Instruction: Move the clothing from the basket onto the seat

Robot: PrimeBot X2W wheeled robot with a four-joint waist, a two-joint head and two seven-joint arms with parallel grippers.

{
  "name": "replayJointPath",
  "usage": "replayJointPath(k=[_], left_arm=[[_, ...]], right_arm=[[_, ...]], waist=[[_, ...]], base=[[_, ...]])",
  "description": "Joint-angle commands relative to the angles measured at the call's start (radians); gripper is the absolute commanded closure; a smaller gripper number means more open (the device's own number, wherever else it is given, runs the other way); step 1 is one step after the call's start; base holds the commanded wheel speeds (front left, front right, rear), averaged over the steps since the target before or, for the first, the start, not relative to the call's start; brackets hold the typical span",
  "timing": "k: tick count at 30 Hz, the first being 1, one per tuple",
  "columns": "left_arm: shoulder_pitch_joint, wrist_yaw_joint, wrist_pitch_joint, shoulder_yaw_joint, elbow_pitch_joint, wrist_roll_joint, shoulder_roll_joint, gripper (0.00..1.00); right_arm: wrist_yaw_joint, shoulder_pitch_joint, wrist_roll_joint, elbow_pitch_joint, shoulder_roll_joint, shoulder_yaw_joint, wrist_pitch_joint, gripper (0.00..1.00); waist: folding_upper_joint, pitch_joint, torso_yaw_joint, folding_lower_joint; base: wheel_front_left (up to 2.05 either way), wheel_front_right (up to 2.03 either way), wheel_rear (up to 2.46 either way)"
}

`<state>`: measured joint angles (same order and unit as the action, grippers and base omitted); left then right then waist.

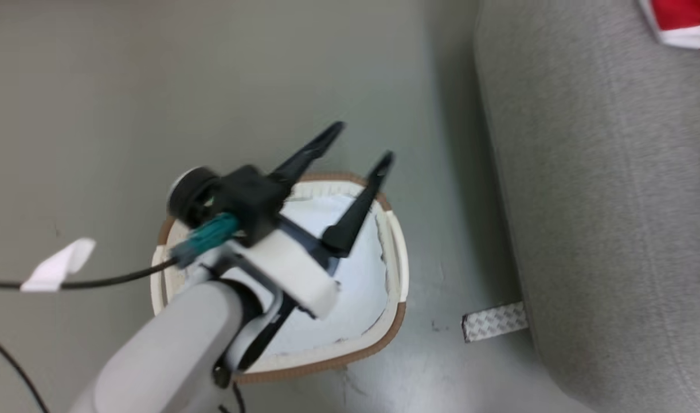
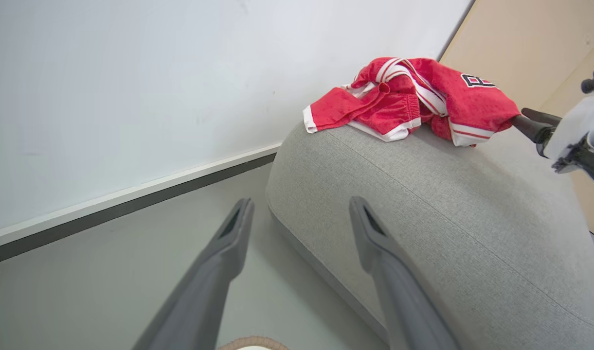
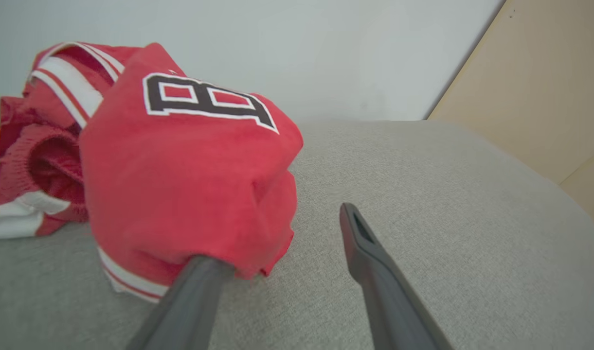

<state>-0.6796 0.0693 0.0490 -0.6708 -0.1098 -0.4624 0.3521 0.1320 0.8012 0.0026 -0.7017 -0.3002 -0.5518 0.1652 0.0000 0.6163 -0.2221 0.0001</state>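
Observation:
The clothing point(image 2: 399, 97), red with white trim, lies bunched on the grey seat point(image 2: 447, 204) near its rounded end. In the right wrist view my right gripper point(image 3: 297, 209) is open; a jersey with a black letter point(image 3: 180, 170) drapes over its left finger, and the right finger point(image 3: 369, 248) is bare above the seat point(image 3: 423, 170). My left gripper point(image 1: 363, 140) is open and holds nothing above the basket point(image 1: 397, 252), whose white liner point(image 1: 355, 275) shows. A corner of the clothing point(image 1: 679, 17) shows on the seat point(image 1: 602, 201).
The basket stands on grey floor just left of the sofa. A small metal plate point(image 1: 495, 321) lies at the sofa's base. A black cable with a white tag point(image 1: 60, 264) crosses the left. A white wall with dark skirting point(image 2: 131, 199) runs behind.

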Motion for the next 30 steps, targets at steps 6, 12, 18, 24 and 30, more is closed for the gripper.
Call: replayJointPath(k=[6,12,18,24,30], left_arm=[[0.123,0.039,-0.078,0.072,0.005,-0.073,0.031,0.0],[0.264,0.09,-0.176,0.106,0.04,-0.096,0.028,0.0],[0.398,0.159,-0.256,0.137,0.107,-0.104,0.025,0.0],[0.532,0.198,-0.304,0.2,0.191,-0.115,0.035,0.0],[0.642,0.189,-0.314,0.276,0.213,-0.073,0.02,0.0]], right_arm=[[-0.002,-0.159,0.024,0.122,0.054,0.081,0.068,0.0],[-0.002,-0.358,0.035,0.316,0.134,0.193,0.086,0.0],[-0.002,-0.543,-0.027,0.481,0.199,0.296,0.09,0.0],[-0.002,-0.677,-0.038,0.546,0.238,0.386,0.093,0.0],[-0.002,-0.786,-0.011,0.55,0.248,0.422,0.098,0.0]], waist=[[0.0,-0.151,-0.02,-0.0001],[0.0,-0.301,0.03,-0.0001],[0.0,-0.441,0.102,-0.0001],[0.0,-0.546,0.16,-0.0001],[0.0,-0.62,0.198,-0.0001]], base=[[0.0,0.0,0.0],[0.0,0.0,0.0],[0.0,0.0,0.0],[0.0,0.0,0.0],[0.0,0.0,0.0]])
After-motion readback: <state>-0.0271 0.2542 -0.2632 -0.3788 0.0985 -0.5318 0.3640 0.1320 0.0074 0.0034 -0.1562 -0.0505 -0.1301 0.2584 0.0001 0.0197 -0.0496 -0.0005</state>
